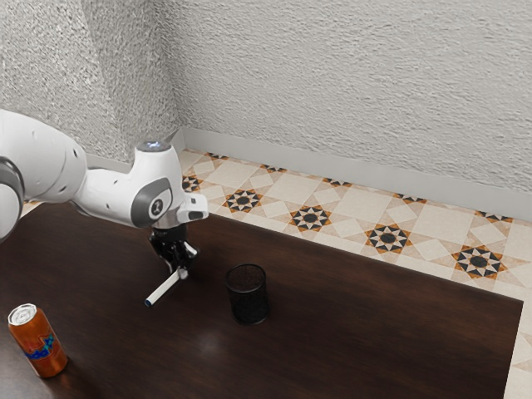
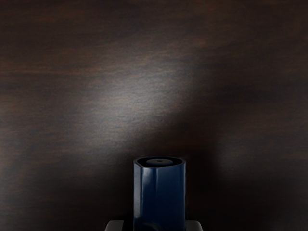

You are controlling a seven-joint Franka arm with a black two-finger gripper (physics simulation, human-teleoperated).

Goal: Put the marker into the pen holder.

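Gripper (image 1: 181, 268) closed around marker (image 1: 163, 290). Black pen holder (image 1: 249, 302) upright nearby, toward exterior view's right; orange can (image 1: 40, 345) upright, marker's other side, well apart.

No writing is coming through readably, folks; the orange can (image 1: 39, 345) is showing an illegible blue marking.

A home-like room is suggested by rough plastered walls (image 1: 349, 75), a pale skirting board (image 1: 332, 165) and star-patterned floor tiles (image 1: 388, 238) seen past the edge of a dark wooden bench (image 1: 399, 324). Its exact use cannot be told.
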